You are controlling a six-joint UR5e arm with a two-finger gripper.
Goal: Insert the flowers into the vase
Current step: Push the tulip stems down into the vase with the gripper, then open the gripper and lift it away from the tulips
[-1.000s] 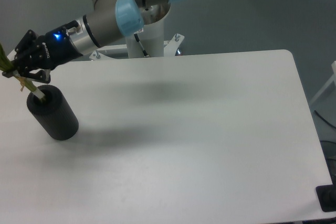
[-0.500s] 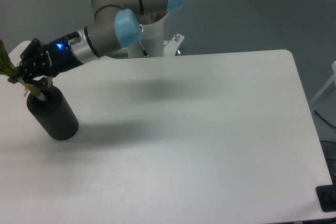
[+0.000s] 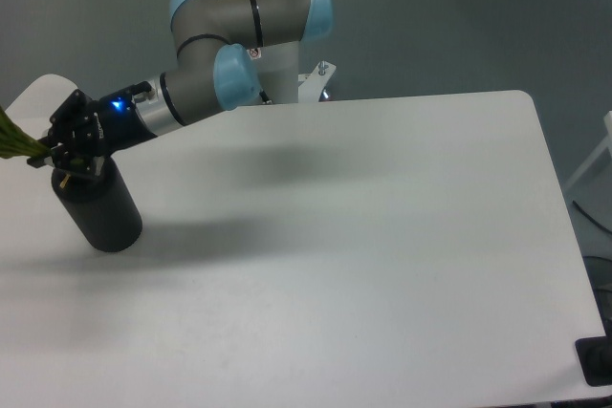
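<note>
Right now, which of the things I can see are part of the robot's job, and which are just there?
Part of the job:
- the flowers, green stems held at the left edge
- the vase, black cylinder under them
- the gripper, shut on the stems, right at the vase's top

Just there:
- the white table
- a dark object at the lower right corner

1. A matte black cylindrical vase [image 3: 96,210] stands tilted near the left edge of a white rectangular table [image 3: 363,255].
2. A black two-finger gripper [image 3: 55,155] sits directly over the vase's top opening, its fingers clamped around the green stems of a bunch of flowers [image 3: 14,139].
3. The stems and leaves run up and to the left out of the picture; the buds are not visible.
4. A yellowish tie shows just at the vase's mouth.
5. A grey robot arm with light blue joint caps [image 3: 234,74] reaches in from the upper middle, a blue light glowing on its wrist.
</note>
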